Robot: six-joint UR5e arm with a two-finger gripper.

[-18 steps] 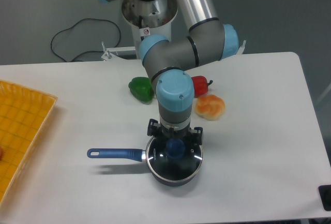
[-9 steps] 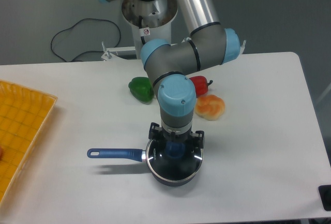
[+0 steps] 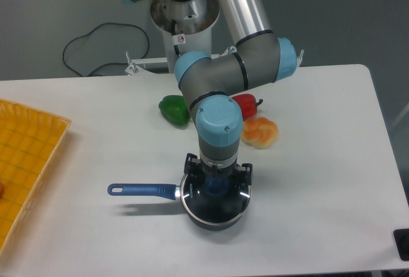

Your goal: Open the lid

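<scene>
Low in the centre of the frame, the lid (image 3: 220, 201) sits on the saucepan (image 3: 192, 208), and our gripper (image 3: 216, 184) is down around its blue knob (image 3: 216, 186). The jaws are apart. If the grip is weak, the knob may slip, and the lid could fall back or drag the pan sideways. We count one lid, one saucepan, one green pepper (image 3: 174, 110), one red pepper (image 3: 248, 105), one bread roll (image 3: 259, 132), one yellow tray (image 3: 25, 162).

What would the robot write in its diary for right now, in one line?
phase: reaching knob | gripper: over blue knob, jaws open | lid: on saucepan
</scene>
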